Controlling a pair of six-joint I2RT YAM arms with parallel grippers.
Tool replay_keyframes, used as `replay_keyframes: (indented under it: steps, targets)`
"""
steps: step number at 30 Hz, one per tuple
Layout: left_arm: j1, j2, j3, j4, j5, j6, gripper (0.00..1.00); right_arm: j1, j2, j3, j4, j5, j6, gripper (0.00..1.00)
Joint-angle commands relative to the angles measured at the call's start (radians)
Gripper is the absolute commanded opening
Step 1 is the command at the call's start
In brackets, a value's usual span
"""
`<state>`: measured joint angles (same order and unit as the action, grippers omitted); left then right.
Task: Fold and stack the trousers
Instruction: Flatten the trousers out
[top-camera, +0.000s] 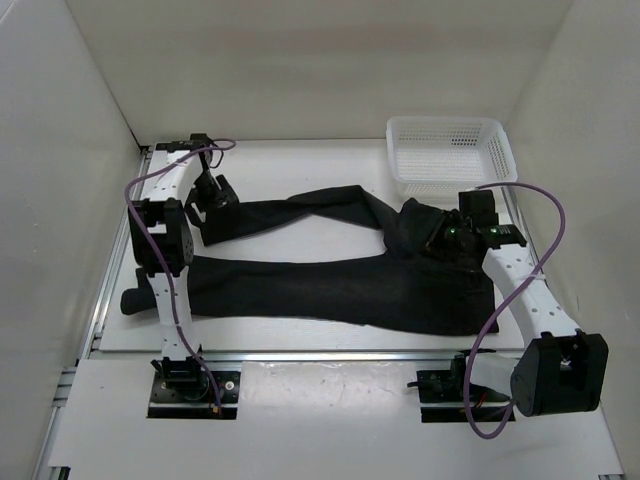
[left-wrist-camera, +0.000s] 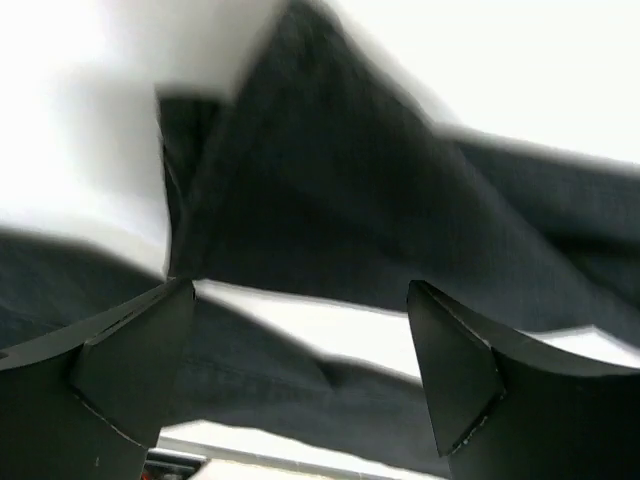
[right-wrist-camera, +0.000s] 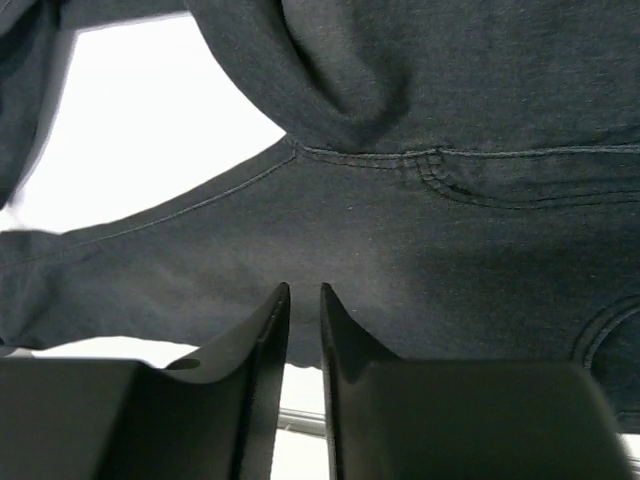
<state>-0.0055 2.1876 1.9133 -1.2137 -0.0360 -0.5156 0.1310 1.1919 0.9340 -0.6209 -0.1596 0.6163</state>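
The black trousers lie spread across the table, with the waist at the right and both legs running left. The far leg ends under my left gripper. The near leg reaches the table's left edge. In the left wrist view my left gripper is wide open and empty, hovering just above the far leg's cloth; this view is blurred. My right gripper hangs over the waist area. In the right wrist view it is shut with only a thin slit and no cloth in it, above the seat seam.
A white mesh basket stands empty at the back right, just behind the right gripper. White walls close in the table on three sides. A metal rail runs along the near edge.
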Motion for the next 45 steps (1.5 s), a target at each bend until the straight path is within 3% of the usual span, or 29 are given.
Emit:
replay_keyframes:
  steps: [1,5,9,13,18,20,21,23,24,27,36,39,41,43,44,45]
  targets:
    - [0.015,0.037,0.145,-0.043,-0.106,-0.020,0.99,-0.007,-0.014,0.040,-0.013,0.031,-0.033,0.24]
    - [0.024,0.084,0.249,-0.066,-0.162,-0.029,0.99,-0.048,-0.023,0.058,-0.033,0.031,-0.033,0.49]
    - [0.044,0.179,0.360,-0.079,-0.049,-0.008,0.99,-0.119,0.014,0.046,-0.033,0.051,-0.012,0.76]
    - [0.053,0.242,0.397,-0.089,0.039,-0.008,0.99,-0.260,0.096,0.022,0.013,-0.020,0.029,0.77]
    - [0.053,0.264,0.337,-0.069,0.113,0.003,0.97,-0.271,0.234,0.081,0.052,-0.017,0.051,0.73]
    - [0.053,0.273,0.325,-0.069,0.127,0.003,0.80,-0.271,0.310,0.115,0.052,-0.017,0.051,0.72]
    - [0.053,0.273,0.338,-0.069,0.127,0.012,0.45,-0.271,0.331,0.115,0.052,-0.017,0.060,0.72]
    - [0.053,0.282,0.352,-0.069,0.136,0.012,0.13,-0.271,0.382,0.127,0.062,-0.017,0.060,0.72]
    - [0.062,0.282,0.375,-0.084,0.149,0.012,0.10,-0.271,0.394,0.127,0.062,-0.017,0.069,0.72]
    - [0.102,0.282,0.438,-0.095,0.159,0.012,0.10,-0.271,0.432,0.118,0.085,-0.017,0.082,0.72]
    - [0.274,0.052,0.599,-0.086,0.180,-0.069,0.10,-0.261,0.541,0.137,0.064,0.014,0.112,0.70]
    - [0.309,-0.031,0.560,-0.086,0.191,-0.069,0.10,-0.261,0.541,0.137,0.052,0.029,0.123,0.69]
    - [0.334,-0.098,0.449,-0.075,0.151,-0.058,0.10,-0.261,0.520,0.114,0.043,0.040,0.143,0.66]
    - [0.346,-0.130,0.323,-0.066,0.058,-0.040,0.27,-0.261,0.497,0.063,0.043,0.066,0.160,0.65]
    - [0.361,-0.140,0.285,-0.066,0.036,-0.040,0.53,-0.274,0.471,0.043,0.043,0.066,0.174,0.64]
    - [0.371,-0.140,0.258,-0.066,0.036,-0.025,0.93,-0.274,0.459,0.025,0.043,0.066,0.174,0.64]
